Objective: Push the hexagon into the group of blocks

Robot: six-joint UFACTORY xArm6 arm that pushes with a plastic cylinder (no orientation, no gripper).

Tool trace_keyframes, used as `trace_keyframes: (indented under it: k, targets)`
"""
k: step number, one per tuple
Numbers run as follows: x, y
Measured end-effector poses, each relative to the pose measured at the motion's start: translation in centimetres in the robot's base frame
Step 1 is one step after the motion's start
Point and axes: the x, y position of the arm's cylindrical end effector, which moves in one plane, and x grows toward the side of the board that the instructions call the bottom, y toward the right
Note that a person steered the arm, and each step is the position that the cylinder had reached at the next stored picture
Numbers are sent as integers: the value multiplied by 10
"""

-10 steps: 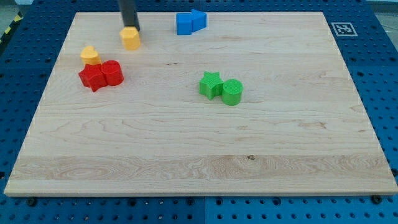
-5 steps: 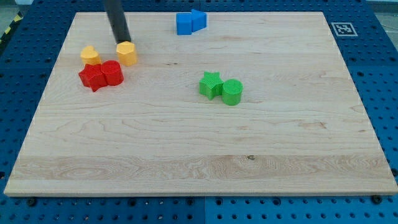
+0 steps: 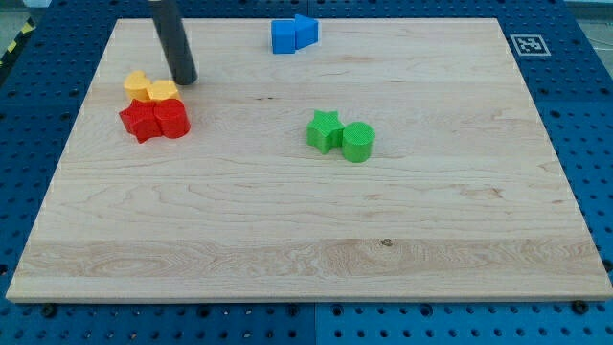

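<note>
The yellow hexagon (image 3: 164,91) sits at the board's upper left, pressed against a yellow heart-like block (image 3: 137,85) on its left and the red cylinder (image 3: 171,118) below it. A red star (image 3: 141,121) lies left of the red cylinder. These blocks form one tight cluster. My tip (image 3: 186,80) is at the lower end of the dark rod, just right of and slightly above the yellow hexagon, touching or nearly touching it.
Two blue blocks (image 3: 292,34) lie together near the view's top centre. A green star (image 3: 325,130) and a green cylinder (image 3: 357,142) sit side by side mid-board. A tag marker (image 3: 528,44) is at the board's top right corner.
My tip slid down and to the left, pushing the yellow hexagon from the top of the board into the yellow and red blocks. The red blocks shifted slightly.
</note>
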Motion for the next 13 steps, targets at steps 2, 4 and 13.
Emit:
trace_keyframes:
  k: [2,4,13]
  targets:
    - [94,30]
    - [150,-20]
    - [212,33]
